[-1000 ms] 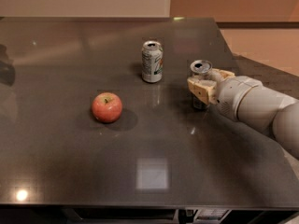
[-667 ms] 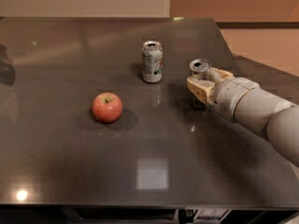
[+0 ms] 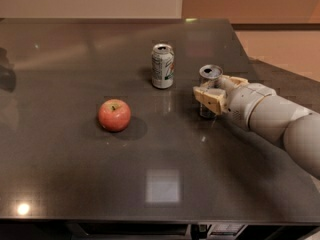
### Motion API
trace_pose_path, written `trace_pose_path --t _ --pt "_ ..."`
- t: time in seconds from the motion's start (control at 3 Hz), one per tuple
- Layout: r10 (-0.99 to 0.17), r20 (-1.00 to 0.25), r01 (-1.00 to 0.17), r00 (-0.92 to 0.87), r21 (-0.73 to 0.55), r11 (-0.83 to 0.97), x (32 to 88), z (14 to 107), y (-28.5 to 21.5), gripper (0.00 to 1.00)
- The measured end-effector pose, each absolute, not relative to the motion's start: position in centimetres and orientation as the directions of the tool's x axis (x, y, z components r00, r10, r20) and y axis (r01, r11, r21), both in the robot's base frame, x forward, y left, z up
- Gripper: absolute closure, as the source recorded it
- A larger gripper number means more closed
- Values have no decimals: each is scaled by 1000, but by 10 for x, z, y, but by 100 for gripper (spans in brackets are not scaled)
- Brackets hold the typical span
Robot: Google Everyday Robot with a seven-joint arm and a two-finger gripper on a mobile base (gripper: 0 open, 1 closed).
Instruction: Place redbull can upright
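On the dark glossy table [image 3: 60, 184], my pale arm's gripper [image 3: 212, 93] has barely shifted this last second, still round the slim silver-and-blue redbull can [image 3: 210, 73], which stands upright right of centre. It is loosened, not clamped. Placement looks nearly done.

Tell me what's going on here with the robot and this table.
The robot's arm reaches in from the right, and its gripper is open around the redbull can. The can is upright, with its base at or just above the dark table. It has been let go. A white-and-green soda can stands upright nearby, apart from the gripper, and a red apple sits further left.
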State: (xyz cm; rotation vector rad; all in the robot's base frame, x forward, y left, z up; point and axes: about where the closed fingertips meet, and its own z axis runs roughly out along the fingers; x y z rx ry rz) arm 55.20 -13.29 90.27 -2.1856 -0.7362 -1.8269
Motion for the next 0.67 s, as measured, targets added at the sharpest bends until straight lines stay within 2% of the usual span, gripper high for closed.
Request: trace_pose_path --t 0.33,0.67 --pt "246 963 493 112 161 -855 552 903 -131 0" --pt "246 963 493 112 161 -855 552 903 -131 0"
